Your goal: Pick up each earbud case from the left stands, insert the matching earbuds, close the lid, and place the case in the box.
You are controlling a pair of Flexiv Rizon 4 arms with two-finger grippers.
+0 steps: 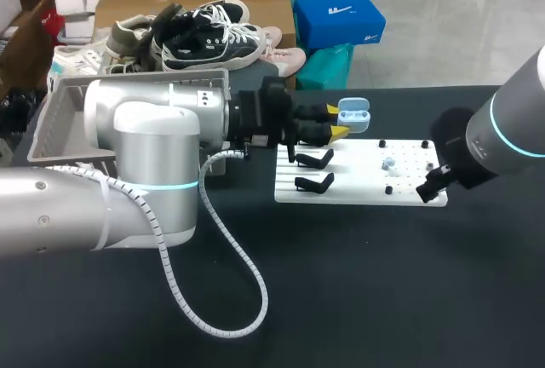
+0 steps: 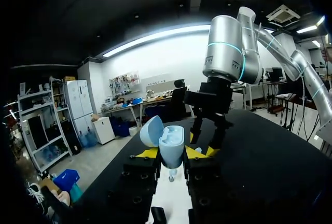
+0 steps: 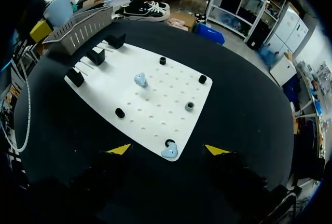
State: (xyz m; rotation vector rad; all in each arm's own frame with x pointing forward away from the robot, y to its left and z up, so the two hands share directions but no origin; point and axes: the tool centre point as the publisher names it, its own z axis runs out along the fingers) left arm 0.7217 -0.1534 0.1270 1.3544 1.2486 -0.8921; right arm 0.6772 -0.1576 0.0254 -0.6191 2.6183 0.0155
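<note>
A: Black bench point(image 1: 358, 283) with a white board point(image 1: 409, 153) on it. Left hand point(image 1: 336, 121)?
B: Pinching the open blue case point(image 1: 353, 115), lid up, above the middle of the board's far edge.
A: Right hand point(image 3: 168, 149)?
B: Spread wide, hovering over one earbud point(image 3: 170, 154) at the board's edge, dead between the fingertips. Clearly nearer than the left; probably straight down. Second earbud point(image 3: 140, 80) ahead, toward 11 o'clock

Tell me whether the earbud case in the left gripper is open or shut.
Open. The earbud case held in the left gripper has its lid swung back, which bares the moulded inside; the head view shows the same.
</note>
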